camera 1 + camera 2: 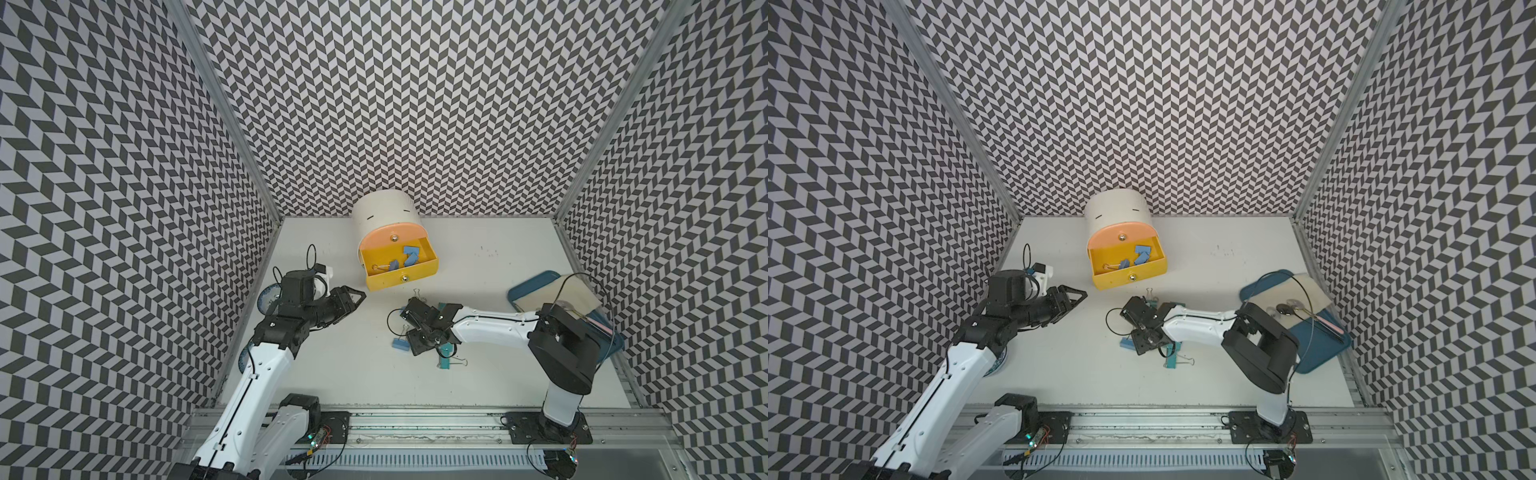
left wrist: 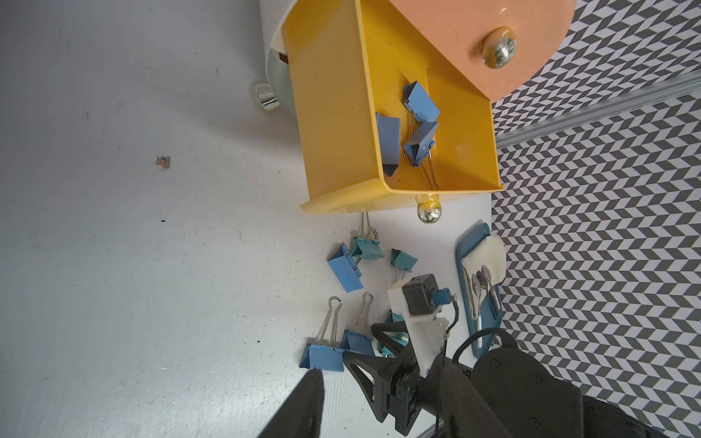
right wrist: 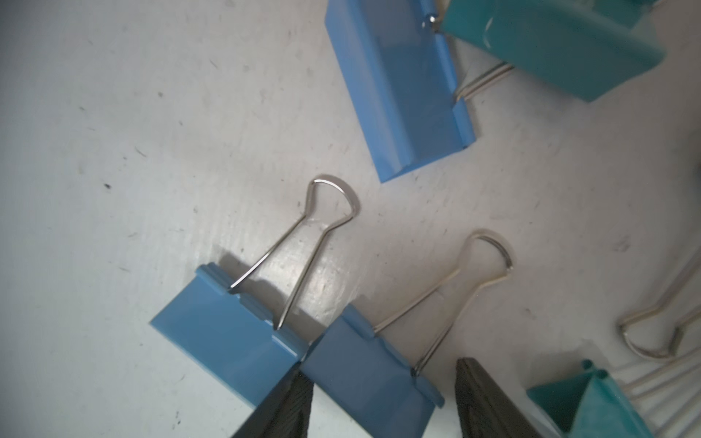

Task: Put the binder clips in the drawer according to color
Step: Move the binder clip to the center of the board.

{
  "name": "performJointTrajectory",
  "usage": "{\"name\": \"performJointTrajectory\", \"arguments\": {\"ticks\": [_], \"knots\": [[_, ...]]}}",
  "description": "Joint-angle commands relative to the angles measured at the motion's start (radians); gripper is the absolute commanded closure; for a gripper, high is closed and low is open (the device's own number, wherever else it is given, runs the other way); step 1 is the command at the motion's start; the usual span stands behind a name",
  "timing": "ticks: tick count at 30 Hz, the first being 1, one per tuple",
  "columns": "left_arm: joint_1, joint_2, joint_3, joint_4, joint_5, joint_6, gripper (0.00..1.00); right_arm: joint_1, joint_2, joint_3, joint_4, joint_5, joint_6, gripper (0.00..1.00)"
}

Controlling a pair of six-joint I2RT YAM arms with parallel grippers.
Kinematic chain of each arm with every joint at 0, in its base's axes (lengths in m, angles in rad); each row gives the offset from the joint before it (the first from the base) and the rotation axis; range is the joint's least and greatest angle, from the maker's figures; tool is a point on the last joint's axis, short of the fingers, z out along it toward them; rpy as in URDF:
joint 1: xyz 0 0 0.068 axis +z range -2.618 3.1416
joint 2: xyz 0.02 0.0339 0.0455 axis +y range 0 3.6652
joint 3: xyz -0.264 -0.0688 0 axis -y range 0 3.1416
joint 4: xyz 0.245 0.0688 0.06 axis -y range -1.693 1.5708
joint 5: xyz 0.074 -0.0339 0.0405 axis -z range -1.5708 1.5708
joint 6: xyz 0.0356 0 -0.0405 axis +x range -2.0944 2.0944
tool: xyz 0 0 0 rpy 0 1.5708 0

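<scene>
Scuffed white table (image 1: 478, 374), chevron walls (image 1: 415, 104); R gripper (image 3: 383, 373) splayed astride blue clip (image 3: 360, 364), L gripper (image 2: 381, 375) prob. agape.

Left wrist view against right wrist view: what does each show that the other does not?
Only the left wrist view: the open yellow drawer holding three blue clips, the peach drawer front, the blue tray with spoons. Only the right wrist view: the right gripper from behind, jaws apart either side of one blue clip. Both: loose blue clips and teal clips on the table.
</scene>
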Motion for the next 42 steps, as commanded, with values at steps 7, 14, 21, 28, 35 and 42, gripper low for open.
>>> {"name": "performJointTrajectory", "arguments": {"ticks": [7, 14, 21, 28, 35, 42], "knots": [[0.004, -0.025, -0.002, -0.030, 0.010, 0.031, 0.46, 0.021, 0.037, 0.042, -0.007, 0.033, 0.035, 0.33], [0.007, -0.031, -0.003, -0.034, 0.012, 0.031, 0.46, 0.020, 0.055, 0.044, -0.011, 0.042, 0.042, 0.35], [0.007, -0.045, -0.006, -0.040, 0.009, 0.026, 0.46, 0.020, 0.024, 0.014, -0.016, 0.064, 0.043, 0.35], [0.008, -0.053, -0.010, -0.033, 0.010, 0.011, 0.46, 0.018, -0.039, -0.039, -0.023, 0.093, 0.037, 0.34], [0.007, -0.059, -0.016, -0.025, 0.010, -0.006, 0.46, -0.015, -0.084, -0.107, -0.024, 0.116, 0.031, 0.40], [0.008, -0.071, -0.018, -0.030, 0.005, -0.014, 0.46, -0.073, -0.098, -0.104, -0.013, 0.107, 0.003, 0.44]]}}
